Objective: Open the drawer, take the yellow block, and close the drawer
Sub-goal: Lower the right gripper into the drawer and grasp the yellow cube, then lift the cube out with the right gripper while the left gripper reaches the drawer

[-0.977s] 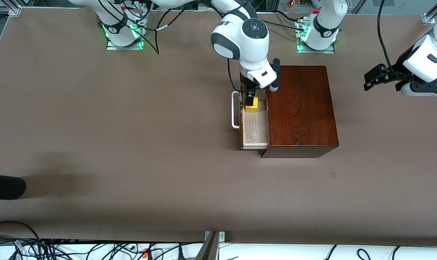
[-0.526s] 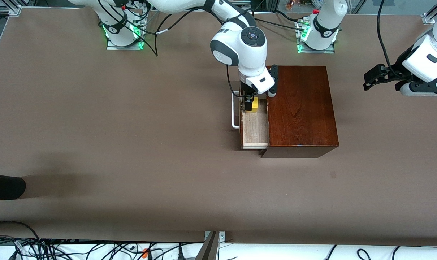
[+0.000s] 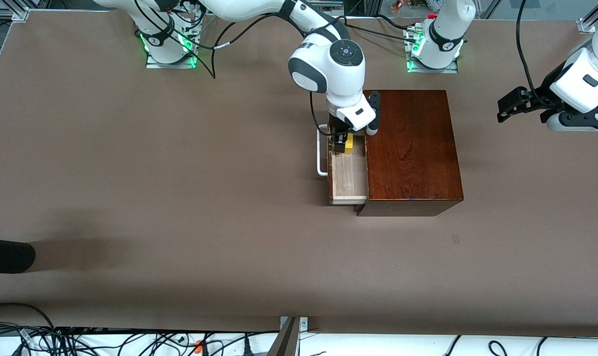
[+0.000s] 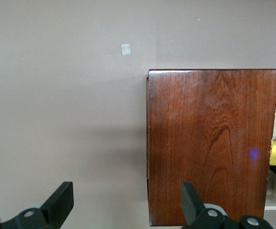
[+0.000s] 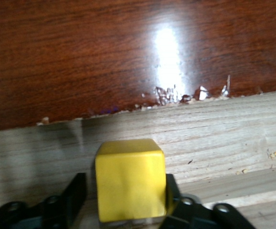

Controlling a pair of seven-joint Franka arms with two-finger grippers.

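The dark reddish-brown wooden box point(image 3: 410, 148) stands toward the left arm's end of the table. Its drawer point(image 3: 349, 175) is pulled out, showing the pale interior and the white handle point(image 3: 321, 154). The yellow block point(image 3: 349, 144) sits in the drawer at the end farther from the front camera. My right gripper point(image 3: 341, 143) is down in the drawer, open, with a finger on each side of the block point(image 5: 129, 183); one finger point(image 5: 76, 193) stands a little off it. My left gripper point(image 3: 512, 106) waits open in the air past the box, and its wrist view point(image 4: 126, 210) shows the box point(image 4: 211, 143).
A black object point(image 3: 7, 254) pokes in at the table's edge at the right arm's end. A small grey patch point(image 3: 455, 239) lies on the table nearer the front camera than the box. Cables hang along the front edge.
My right gripper has come down into the drawer around the yellow block, which it now partly hides. The drawer, the box and the left arm have not moved.
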